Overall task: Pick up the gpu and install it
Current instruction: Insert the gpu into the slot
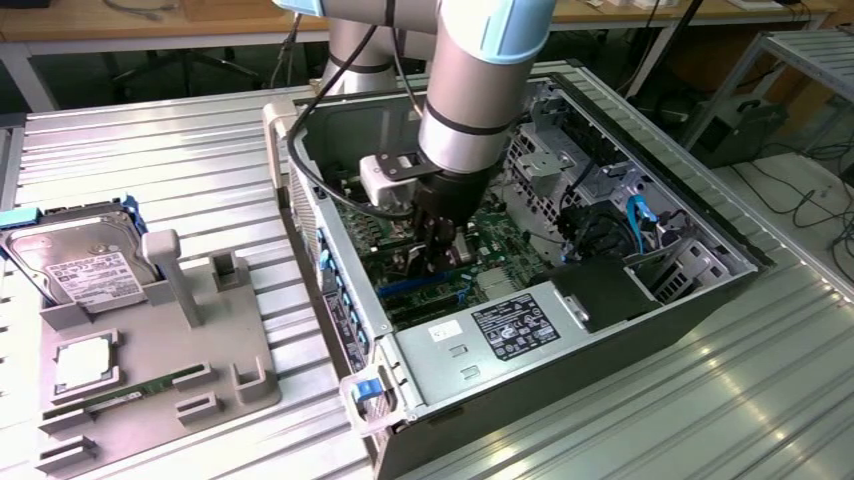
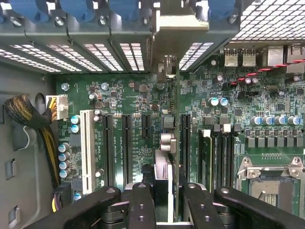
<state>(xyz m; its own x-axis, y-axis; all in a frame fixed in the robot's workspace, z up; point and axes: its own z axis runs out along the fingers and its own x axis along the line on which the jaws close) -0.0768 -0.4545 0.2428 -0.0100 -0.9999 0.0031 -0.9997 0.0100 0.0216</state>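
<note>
My gripper (image 2: 162,200) sits right under the wrist cam, black fingers (image 2: 143,205) pinched on the gpu (image 2: 172,143), which I see edge-on: a thin dark card running up from between the fingers, its silvery bracket end (image 2: 167,67) up against the case's rear slot wall. Card stands upright over the motherboard (image 2: 128,95), lined up w/ the black expansion slots (image 2: 126,143); can't tell if it's seated in a slot or just above it. White slot (image 2: 87,148) is off to one side, RAM slots (image 2: 217,152) and empty CPU socket (image 2: 267,186) to the other.

In the exterior view my arm (image 1: 467,90) reaches down into the open PC case (image 1: 694,230), gripper low over the board near the case's middle. PSU w/ its label (image 1: 514,325) is at the case's near end. On the exterior view's left, well apart from the case, a gray fixture tray (image 1: 240,400) holds a hard drive (image 1: 87,275), a CPU (image 1: 83,362) and a RAM stick (image 1: 134,393).
</note>
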